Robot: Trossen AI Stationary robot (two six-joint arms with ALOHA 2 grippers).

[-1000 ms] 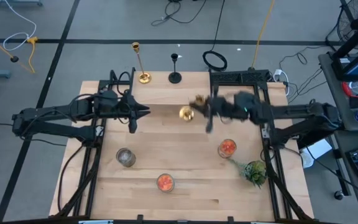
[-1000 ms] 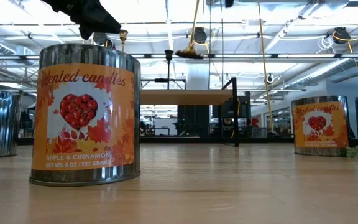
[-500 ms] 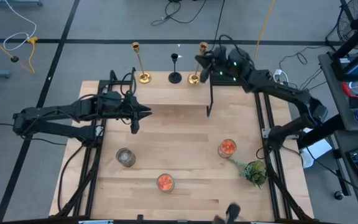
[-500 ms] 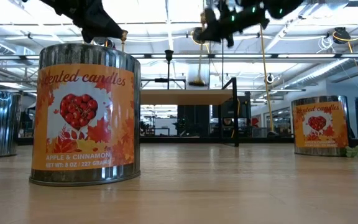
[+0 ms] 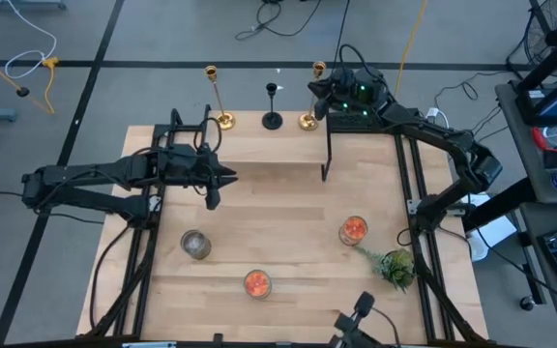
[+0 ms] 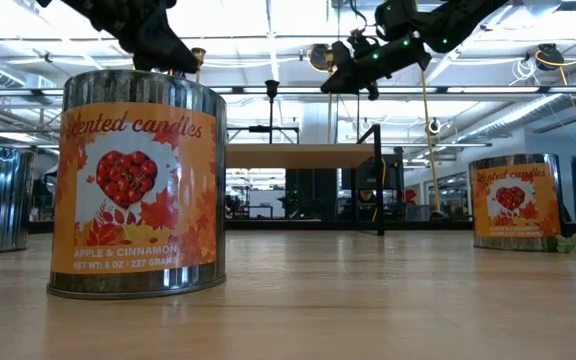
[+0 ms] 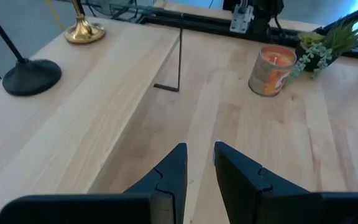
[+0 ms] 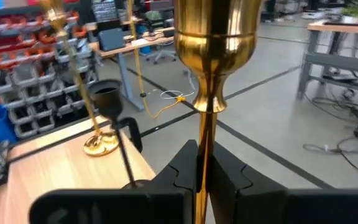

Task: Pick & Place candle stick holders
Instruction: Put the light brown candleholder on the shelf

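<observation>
Three candle stick holders stand on their round bases in a row on the raised wooden shelf at the table's far edge. They are a tall gold one at the left, a shorter black one in the middle and a second tall gold one at the right. My right gripper is shut on the right gold holder's stem. My left gripper hovers over the table's left middle, empty, its fingers a narrow gap apart. My right gripper pinches the gold holder's thin stem between its two fingers, just below the cup at the top. The fingers come level from the table's right side and lie across the stem. The holder stands upright, its base on the shelf beside the black holder.
Three candle tins stand on the near half of the table, with a green plant sprig at the right. A thin black post holds up the shelf's front. A dark device sits at the near edge.
My right gripper has carried the gold holder from over the table's middle toward the far edge. The holder was lifted and tilted, and now it stands upright on the shelf to the right of the black holder. The gripper has stayed shut on its stem.
</observation>
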